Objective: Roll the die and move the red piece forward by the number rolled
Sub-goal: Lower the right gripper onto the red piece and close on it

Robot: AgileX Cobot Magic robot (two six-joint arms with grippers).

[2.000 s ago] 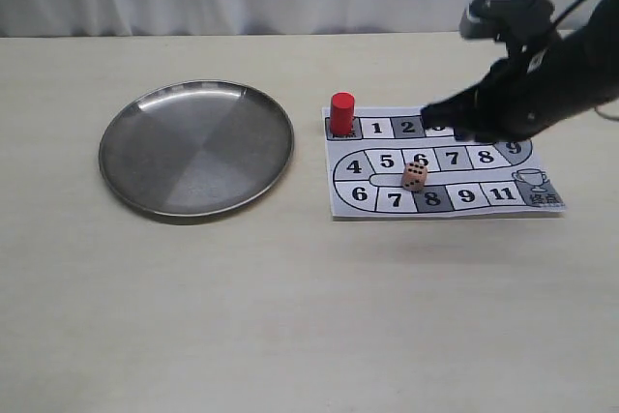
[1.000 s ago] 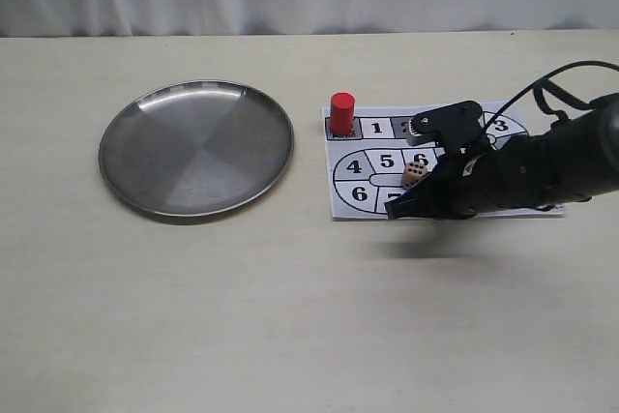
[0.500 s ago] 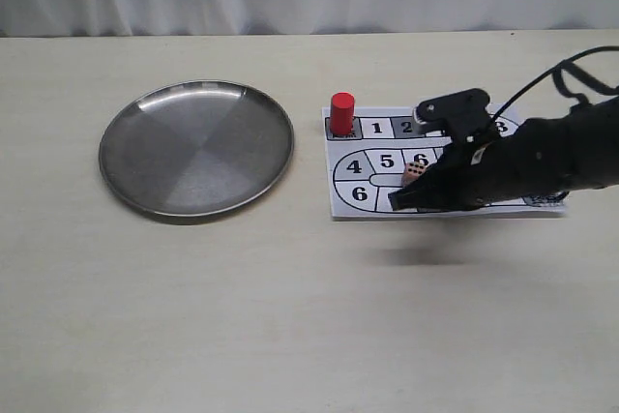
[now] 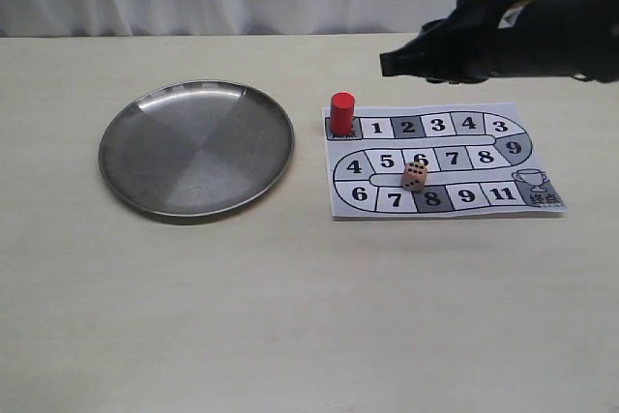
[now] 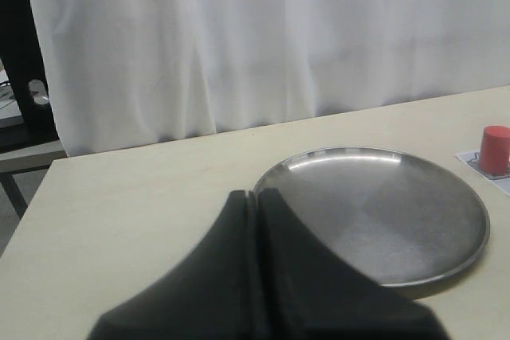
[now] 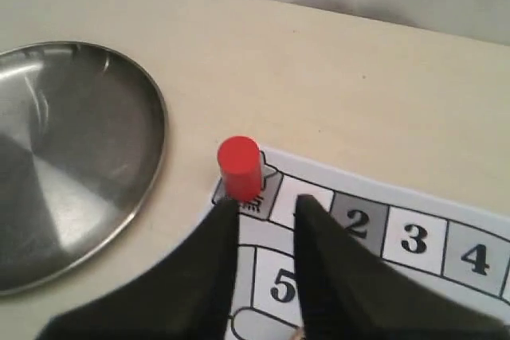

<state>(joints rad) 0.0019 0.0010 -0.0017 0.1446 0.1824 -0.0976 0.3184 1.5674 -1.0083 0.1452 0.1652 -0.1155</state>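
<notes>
The right claw hangs empty with its fingers slightly spread, above and near the red piece but not touching it. The piece stands upright on the start square, at the corner of the board nearest the table's far edge and the steel plate.

I judge the step to be taking the piece. Lower one finger on each side of the cylinder, pinch low and gently, lift clear of the paper, then count squares by the top face of the die. The die lies by squares 6 and 8 and should not be nudged. Its pips are too small to count surely.

The right arm reaches in from the table's far right corner, raised well above the board. The left claw is pressed together, empty, short of the plate.
</notes>
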